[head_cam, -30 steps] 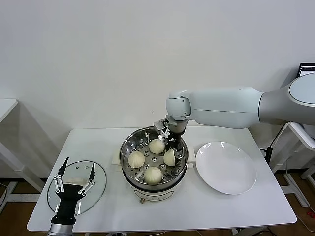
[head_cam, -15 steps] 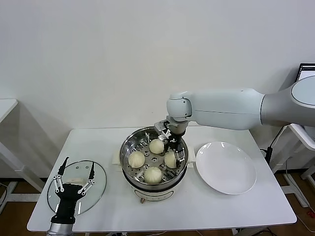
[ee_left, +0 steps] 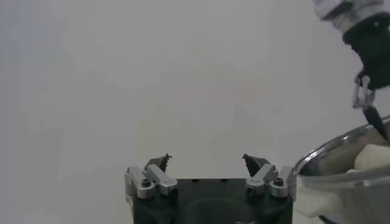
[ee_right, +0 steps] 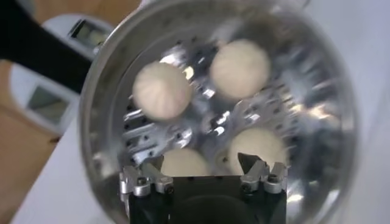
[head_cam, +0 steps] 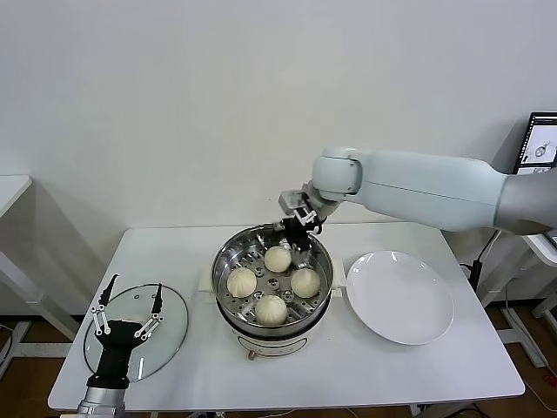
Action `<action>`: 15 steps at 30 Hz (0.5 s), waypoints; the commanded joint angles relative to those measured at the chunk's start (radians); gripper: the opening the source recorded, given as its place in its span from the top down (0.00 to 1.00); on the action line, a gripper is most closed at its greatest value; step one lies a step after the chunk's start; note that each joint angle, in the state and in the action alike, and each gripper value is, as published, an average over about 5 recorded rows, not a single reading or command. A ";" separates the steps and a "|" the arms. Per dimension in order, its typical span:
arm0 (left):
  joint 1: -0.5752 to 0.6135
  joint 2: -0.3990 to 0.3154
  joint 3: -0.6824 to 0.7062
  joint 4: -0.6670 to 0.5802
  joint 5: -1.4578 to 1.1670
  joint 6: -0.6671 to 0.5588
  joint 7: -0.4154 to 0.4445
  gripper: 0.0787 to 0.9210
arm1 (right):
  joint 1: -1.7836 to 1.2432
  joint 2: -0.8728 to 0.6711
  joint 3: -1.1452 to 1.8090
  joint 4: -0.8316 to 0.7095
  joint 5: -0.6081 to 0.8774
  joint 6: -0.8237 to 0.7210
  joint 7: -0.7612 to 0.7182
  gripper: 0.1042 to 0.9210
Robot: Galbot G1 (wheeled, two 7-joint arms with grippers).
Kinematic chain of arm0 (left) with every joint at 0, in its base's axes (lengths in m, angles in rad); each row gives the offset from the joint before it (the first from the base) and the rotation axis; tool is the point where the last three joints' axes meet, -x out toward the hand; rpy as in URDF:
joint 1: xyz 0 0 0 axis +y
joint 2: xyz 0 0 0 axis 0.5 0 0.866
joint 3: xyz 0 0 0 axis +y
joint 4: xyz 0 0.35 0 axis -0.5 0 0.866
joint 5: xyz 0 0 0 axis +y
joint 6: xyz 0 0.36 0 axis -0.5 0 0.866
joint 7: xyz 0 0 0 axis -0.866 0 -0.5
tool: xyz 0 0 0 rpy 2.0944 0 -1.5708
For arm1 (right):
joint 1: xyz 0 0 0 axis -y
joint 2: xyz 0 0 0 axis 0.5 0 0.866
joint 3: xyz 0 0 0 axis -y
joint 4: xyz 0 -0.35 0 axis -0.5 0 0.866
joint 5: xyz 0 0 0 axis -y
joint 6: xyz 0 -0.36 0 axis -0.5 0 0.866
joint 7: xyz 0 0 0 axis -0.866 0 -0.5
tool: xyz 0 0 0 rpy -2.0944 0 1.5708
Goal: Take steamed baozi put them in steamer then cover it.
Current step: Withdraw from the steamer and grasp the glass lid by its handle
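Observation:
Several cream-white baozi (head_cam: 278, 259) lie on the perforated tray inside the shiny steel steamer (head_cam: 219, 268) at the table's middle. My right gripper (head_cam: 298, 235) hangs open and empty just above the pot's back rim. Looking down from it, the right wrist view shows its gripper (ee_right: 200, 159) over the baozi (ee_right: 162, 89) in the steamer (ee_right: 100, 79). The clear glass cover (head_cam: 176, 320) lies flat at the table's front left. My left gripper (head_cam: 128, 300) stands open right above it, holding nothing. In the left wrist view that gripper (ee_left: 207, 159) faces the wall, the steamer (ee_left: 341, 153) beside it.
A flat white plate (head_cam: 399, 296) with nothing on it lies on the white table (head_cam: 374, 370) just right of the steamer. A monitor (head_cam: 541, 139) shows at the far right edge. The right arm stretches in from the right above the plate.
My right gripper opened, left a baozi on the right side of the tray, then rose back over the pot's rear rim. The left gripper barely moved.

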 commanded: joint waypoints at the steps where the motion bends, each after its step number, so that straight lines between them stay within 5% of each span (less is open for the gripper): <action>1: -0.051 0.023 -0.007 0.055 0.201 0.096 -0.077 0.12 | -0.281 -0.229 0.334 0.074 0.008 0.245 1.006 0.12; 6: -0.063 0.036 -0.009 0.065 0.279 0.126 -0.103 0.12 | -0.613 -0.303 0.679 0.103 -0.038 0.309 1.205 0.12; 15: -0.076 0.058 -0.034 0.132 0.539 0.124 -0.109 0.12 | -1.275 -0.262 1.373 0.110 -0.207 0.388 1.214 0.12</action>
